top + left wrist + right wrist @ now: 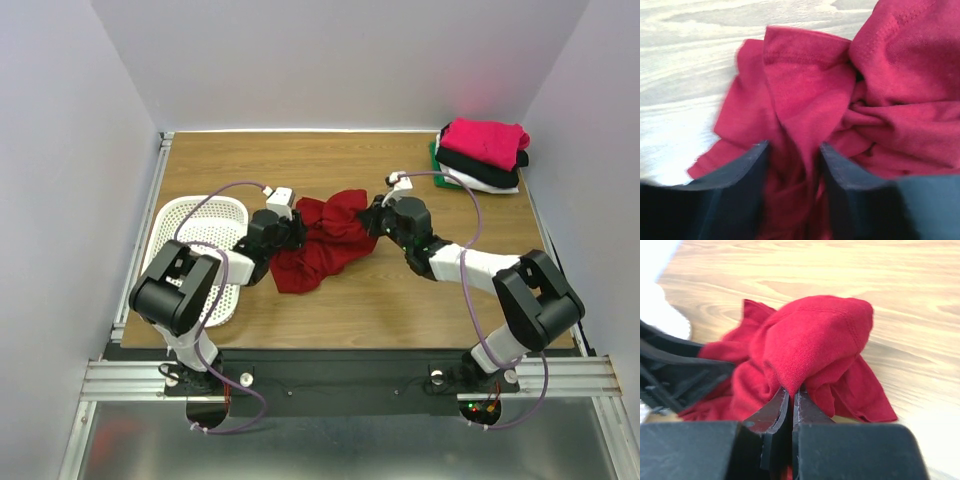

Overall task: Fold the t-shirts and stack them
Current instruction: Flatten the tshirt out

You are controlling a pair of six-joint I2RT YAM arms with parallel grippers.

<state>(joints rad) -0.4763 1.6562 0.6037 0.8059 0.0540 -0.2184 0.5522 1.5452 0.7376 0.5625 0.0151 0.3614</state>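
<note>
The dark red t-shirt [322, 245] lies crumpled in the middle of the table. My right gripper [374, 222] is shut on a fold at its right side; in the right wrist view the fingers [791, 390] pinch the cloth [815, 335], which bulges up above them. My left gripper [293, 232] is at the shirt's left side. In the left wrist view its jaws [794, 147] stand apart, with a ridge of red cloth [805, 95] running loose between them. Folded pink [487, 138], black [480, 160], white [492, 183] and green [436, 156] shirts are stacked at the back right.
The white perforated basket [190, 222] stands at the left edge, close behind my left arm. Grey walls enclose the wooden table [300, 165] on three sides. My left arm shows dark at the left of the right wrist view [675, 370].
</note>
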